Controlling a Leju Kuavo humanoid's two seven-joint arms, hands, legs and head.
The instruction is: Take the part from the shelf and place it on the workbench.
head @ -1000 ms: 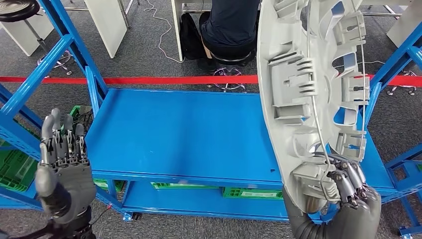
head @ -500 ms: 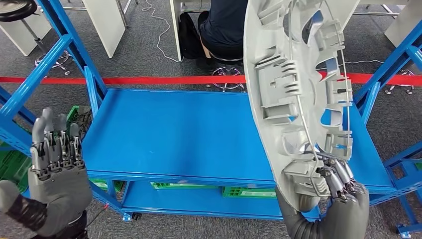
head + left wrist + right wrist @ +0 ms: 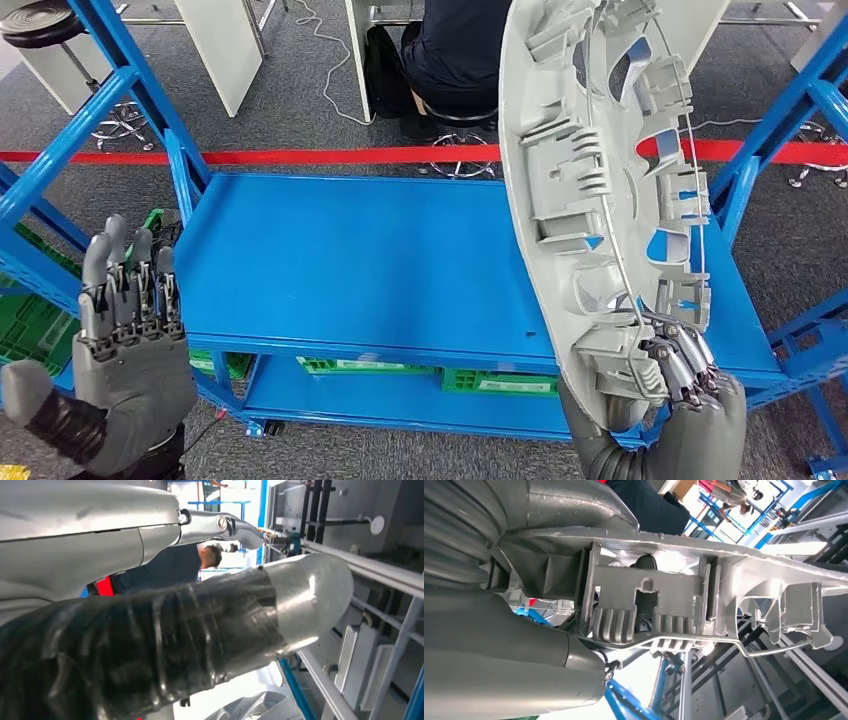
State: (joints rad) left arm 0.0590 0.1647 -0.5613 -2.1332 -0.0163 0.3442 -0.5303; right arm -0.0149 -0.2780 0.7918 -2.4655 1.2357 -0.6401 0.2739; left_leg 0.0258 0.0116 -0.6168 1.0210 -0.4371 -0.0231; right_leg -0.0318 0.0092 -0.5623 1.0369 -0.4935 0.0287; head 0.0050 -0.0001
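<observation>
At the right of the frame, the right hand (image 3: 668, 395) grips the lower rim of the large grey plastic wheel cover (image 3: 600, 180), upright above the blue metal shelf (image 3: 360, 260). The left hand (image 3: 130, 340), lower left, is empty with fingers straight and close together. Carry it steadily; keep the rim clear of the blue uprights (image 3: 770, 130).

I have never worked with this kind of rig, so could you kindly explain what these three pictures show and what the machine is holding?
This is a two-armed humanoid robot. The wide picture is its own head view, looking down at a blue shelf. Its right hand grips the lower rim of a large grey plastic wheel cover, held upright on edge with its ribbed back facing the camera. Its left hand is raised, open and holds nothing. The other two pictures come from cameras at the wrists and are turned: one looks along the left hand's thumb, one shows the cover's clips up close. A person sits beyond the red floor line.
</observation>
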